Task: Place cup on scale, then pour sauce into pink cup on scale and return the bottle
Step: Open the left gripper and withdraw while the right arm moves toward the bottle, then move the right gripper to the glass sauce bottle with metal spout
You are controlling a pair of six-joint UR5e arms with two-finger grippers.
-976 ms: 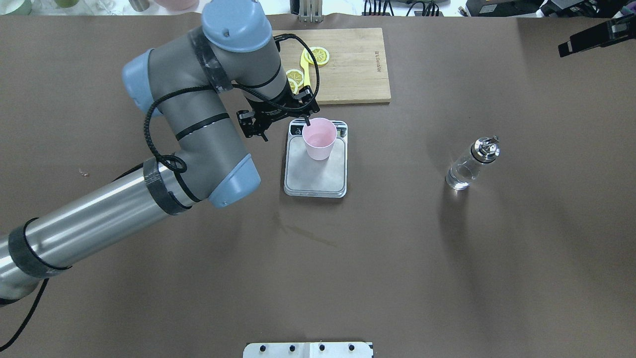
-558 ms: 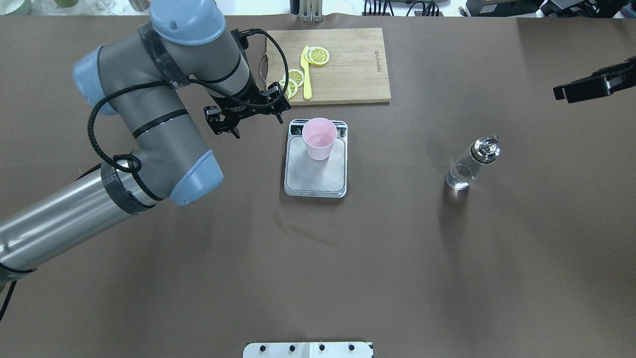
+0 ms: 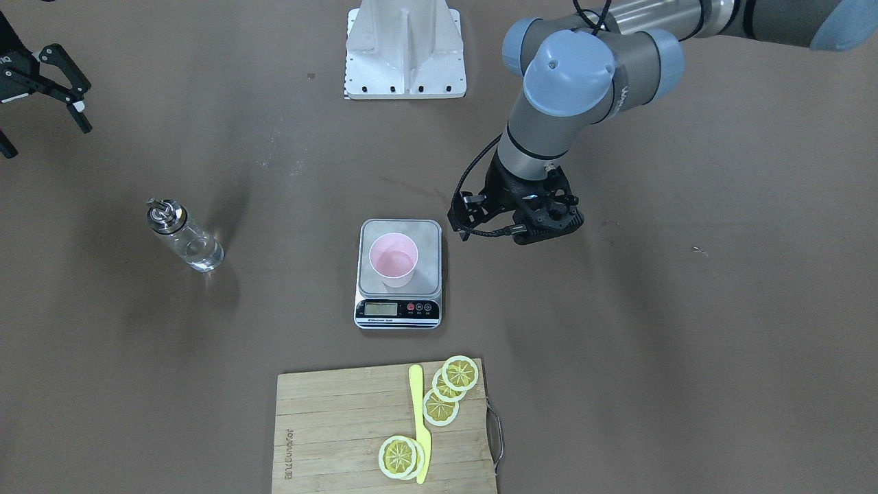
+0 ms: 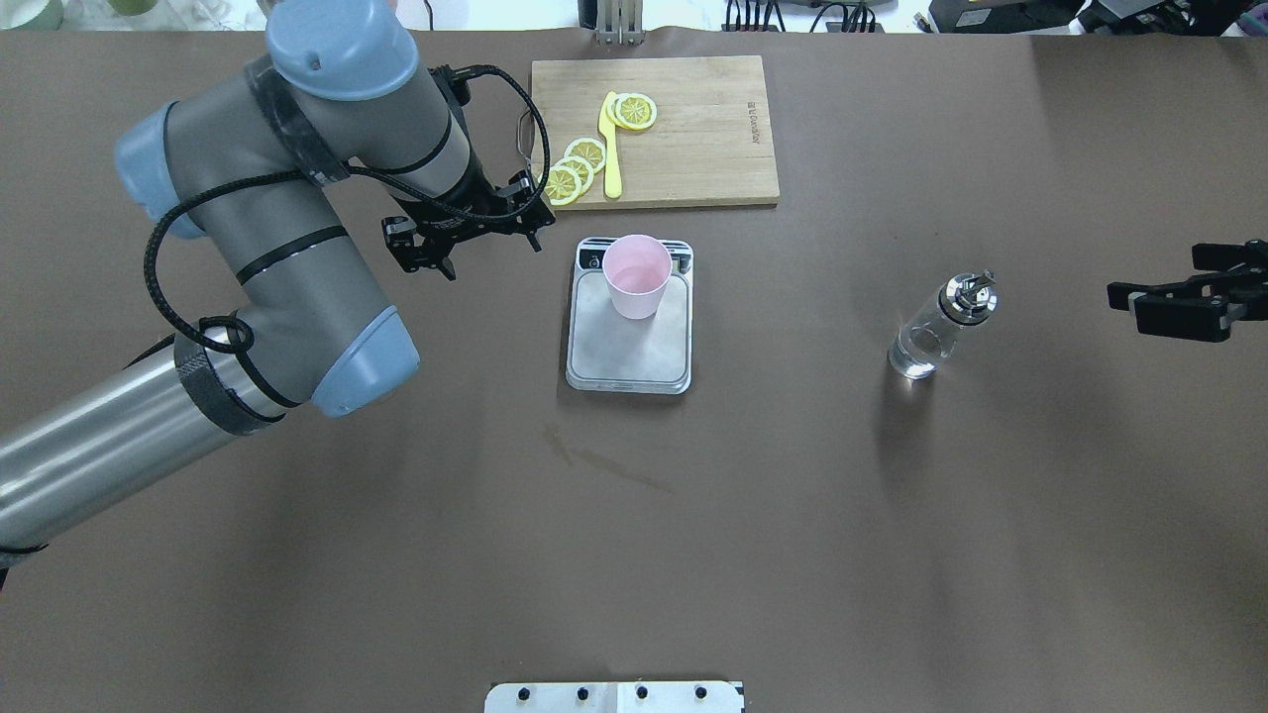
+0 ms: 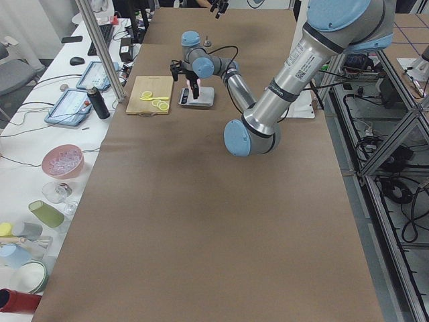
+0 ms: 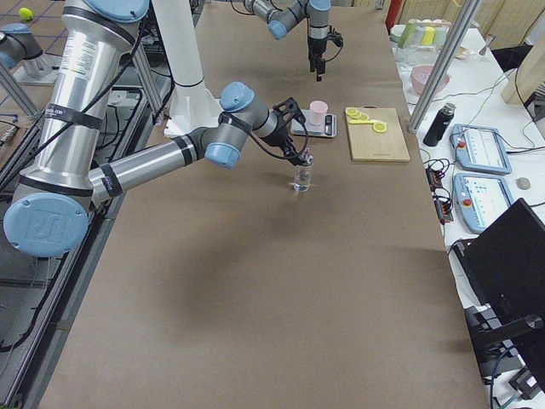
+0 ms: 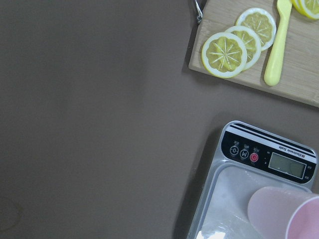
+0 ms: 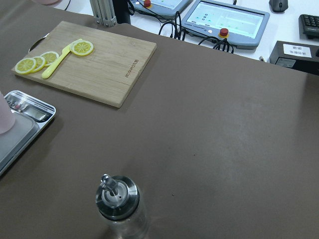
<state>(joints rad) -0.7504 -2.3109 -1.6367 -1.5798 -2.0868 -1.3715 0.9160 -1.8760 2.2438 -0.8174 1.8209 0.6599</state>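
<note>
The pale pink cup [image 4: 637,277] stands upright on the scale [image 4: 629,361], at the display end of its silver platform; it also shows in the front view [image 3: 393,259] and the left wrist view [image 7: 284,214]. My left gripper [image 4: 493,259] is open and empty, hanging left of the scale and clear of the cup. The clear glass bottle [image 4: 931,332] with its silver pourer stands alone on the table, with clear liquid in it. My right gripper [image 4: 1159,287] is open and empty, well to the right of the bottle. The right wrist view looks down on the bottle [image 8: 119,209].
A wooden cutting board [image 4: 693,129] with lemon slices [image 4: 580,163] and a yellow knife [image 4: 611,149] lies just beyond the scale. The robot's base plate [image 4: 614,696] is at the near table edge. Brown table surface separates scale and bottle.
My left gripper has pulled away to the left; the cup stays on the scale. My right gripper has come nearer, level with the bottle.
</note>
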